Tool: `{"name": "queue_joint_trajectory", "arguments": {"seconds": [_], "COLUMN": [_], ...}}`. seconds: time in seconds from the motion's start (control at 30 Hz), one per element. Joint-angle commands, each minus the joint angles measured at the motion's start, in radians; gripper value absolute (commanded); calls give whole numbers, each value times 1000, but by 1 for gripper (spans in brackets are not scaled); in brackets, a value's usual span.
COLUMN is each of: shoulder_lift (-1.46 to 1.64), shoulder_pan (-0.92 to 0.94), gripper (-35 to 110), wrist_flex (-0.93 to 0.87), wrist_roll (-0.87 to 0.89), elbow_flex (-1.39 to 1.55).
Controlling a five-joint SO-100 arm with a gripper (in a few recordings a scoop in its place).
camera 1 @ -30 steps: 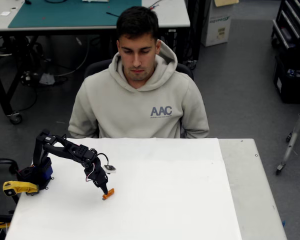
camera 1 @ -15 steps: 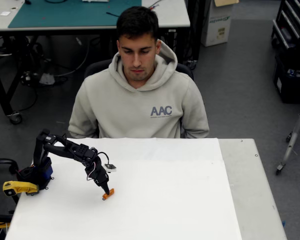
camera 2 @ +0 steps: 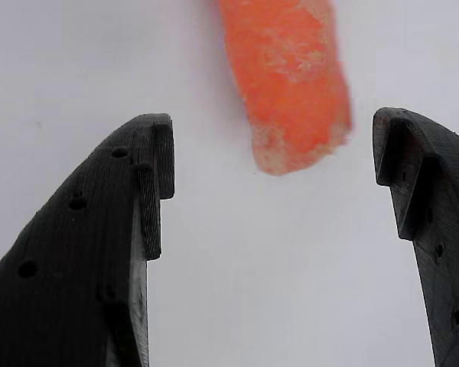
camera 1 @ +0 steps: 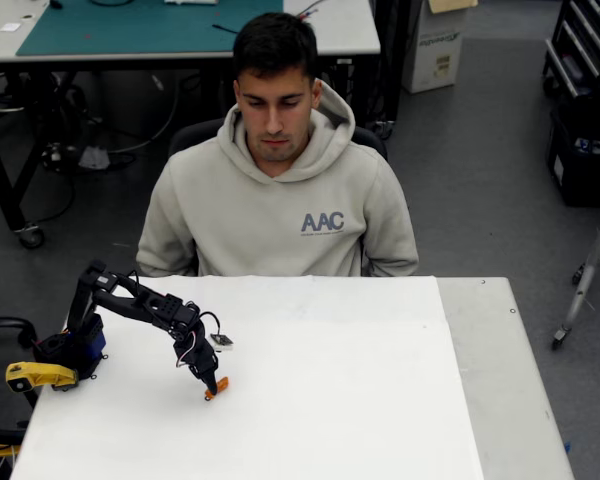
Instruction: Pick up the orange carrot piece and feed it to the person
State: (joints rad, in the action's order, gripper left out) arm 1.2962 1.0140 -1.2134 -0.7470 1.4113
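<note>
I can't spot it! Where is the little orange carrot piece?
In the overhead view the orange carrot piece lies on the white table, toward its left side, just under the gripper; in the wrist view it sits between the open jaws.

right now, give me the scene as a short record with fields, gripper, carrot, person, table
gripper: gripper open, fingers either side of the carrot's near end, not touching it in the wrist view
carrot: orange carrot piece lying on the white table, near the left side in the overhead view
person: person seated behind the table's far edge, looking down
stage: carrot not yet gripped
</note>
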Motion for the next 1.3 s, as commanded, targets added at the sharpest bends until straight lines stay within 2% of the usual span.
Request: {"name": "queue_joint_trajectory", "arguments": {"seconds": [0.0,0.3,0.57,0.67,0.87,1.27], "shoulder_lift": [14,-43,-164,-190,-199,-186], "shoulder_pan": [9,9,8,9,9,11], "gripper": [21,21,21,16,-3,-3], "wrist_flex": [0,0,-12,-12,-14,-14], "wrist_roll": [-17,-17,-17,-18,-55,-75], "elbow_flex": [-63,-75,-219,-235,-229,-110]}}
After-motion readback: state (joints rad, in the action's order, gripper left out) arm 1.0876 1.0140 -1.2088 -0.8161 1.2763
